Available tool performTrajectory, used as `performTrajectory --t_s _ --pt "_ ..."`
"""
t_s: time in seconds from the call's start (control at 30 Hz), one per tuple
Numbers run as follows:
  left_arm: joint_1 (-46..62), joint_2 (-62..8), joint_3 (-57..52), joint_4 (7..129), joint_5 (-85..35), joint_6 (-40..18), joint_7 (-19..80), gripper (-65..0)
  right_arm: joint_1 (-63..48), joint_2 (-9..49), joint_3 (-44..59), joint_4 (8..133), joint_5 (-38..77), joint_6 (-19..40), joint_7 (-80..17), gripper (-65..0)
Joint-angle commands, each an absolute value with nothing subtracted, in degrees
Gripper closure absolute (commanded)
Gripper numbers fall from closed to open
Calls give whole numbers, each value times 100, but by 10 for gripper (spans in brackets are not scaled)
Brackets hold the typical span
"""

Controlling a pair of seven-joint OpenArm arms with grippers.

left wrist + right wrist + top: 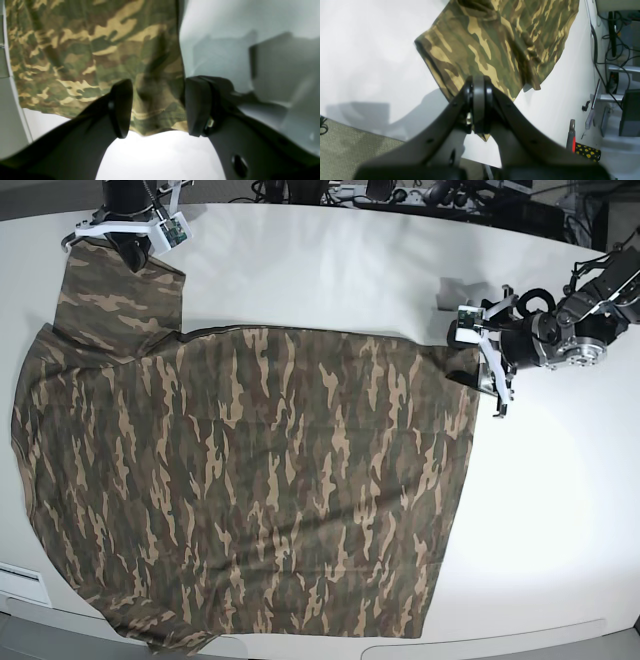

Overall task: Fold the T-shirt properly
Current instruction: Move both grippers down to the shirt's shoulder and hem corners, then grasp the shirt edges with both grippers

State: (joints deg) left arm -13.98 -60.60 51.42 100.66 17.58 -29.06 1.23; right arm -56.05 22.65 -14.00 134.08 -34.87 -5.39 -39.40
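**Camouflage T-shirt spread on white desk, both claws at its edges**

On the white desk [330, 270] the camouflage T-shirt [250, 480] lies spread nearly flat, covering most of the left and central surface in the base view. One sleeve reaches toward the upper left corner of that view. The lower edge of the cloth runs close to the desk's near rim.

Right claw [478, 102]: positioned at the sleeve in the upper left of the base view. The right wrist view shows both fingers pressed together on the sleeve edge, with a strip of camouflage cloth showing below the pads. State: pinching the T-shirt.

Left claw [157, 107]: positioned at the shirt's upper right corner in the base view. The left wrist view shows the two black fingers [122, 107] standing apart, with a corner of the cloth lying between them. Neither pad visibly presses the fabric. State: spread.

Beyond the desk's edge, the right wrist view shows black cables [610, 37] and a dark item with yellow spots [587, 151]. Grey-green carpet [352, 147] appears at the lower left of that view.
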Motion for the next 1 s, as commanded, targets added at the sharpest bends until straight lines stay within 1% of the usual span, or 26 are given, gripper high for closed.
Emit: performTrajectory --t_s 0.0,0.13,0.17,0.2,0.23,0.3,0.33,0.5,0.63,0.83,0.97 --pt "-1350 -6062 5218 9994 1946 -3129 460 -351 -5669 2287 -1382 13500 -3551 -617 -3861 0" --pt "-1352 -5955 5218 9902 1946 -3124 458 -349 -5671 2287 -1382 13500 -3551 -617 -3861 0" --pt "-1352 -5933 5218 9861 1946 -3122 475 -332 -5669 2287 -1382 13500 -3551 -620 -3861 0" --pt "-1352 -5907 5216 9808 1949 -3124 508 -294 -5669 2287 -1382 13500 -3551 -617 -3859 0" --pt "-1352 -5874 5216 9749 1946 -3118 565 -228 -5669 2287 -1382 13500 -3551 -617 -3859 0" --pt "-1352 -5787 5216 9616 1900 -2945 711 -38 -5669 2287 -1382 13500 -3551 -620 -3857 0" --pt "-1352 -5752 5216 9561 1852 -2825 764 0 -5669 2287 -1382 13500 -3551 -617 -3857 0" --pt "-1352 -5682 5216 9542 1865 -2668 950 0 -5664 2287 -1382 13500 -3553 -617 -3848 0" --pt "-1352 -5684 5216 9673 1865 -2309 1238 0 -5612 2290 -1382 13500 -3557 -617 -3806 0" --pt "-1350 -5767 5216 10324 1905 -1811 2058 0 -5537 2290 -1372 13500 -3555 -617 -3645 0" --pt "-1345 -6016 5216 10881 1909 -1772 2154 0 -5540 2290 -1372 13500 -3555 -617 -3640 0"
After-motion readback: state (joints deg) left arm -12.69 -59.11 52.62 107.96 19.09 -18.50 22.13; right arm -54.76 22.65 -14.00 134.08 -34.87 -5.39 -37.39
